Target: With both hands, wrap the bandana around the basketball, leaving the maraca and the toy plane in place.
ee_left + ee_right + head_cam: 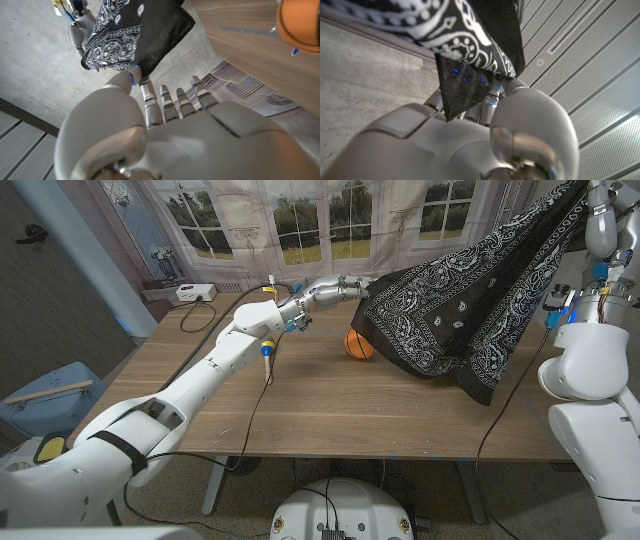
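Black bandana is pinched at corners by my left hand and raised right hand, hanging over the ball mid-table. I should lower evenly, keeping cloth taut and centred.

A black paisley-printed cloth bandana hangs stretched above the wooden table, its left corner pinched by the white left hand. Its right corner rises toward the picture's top right. Beneath its drape, an orange basketball peeks out.
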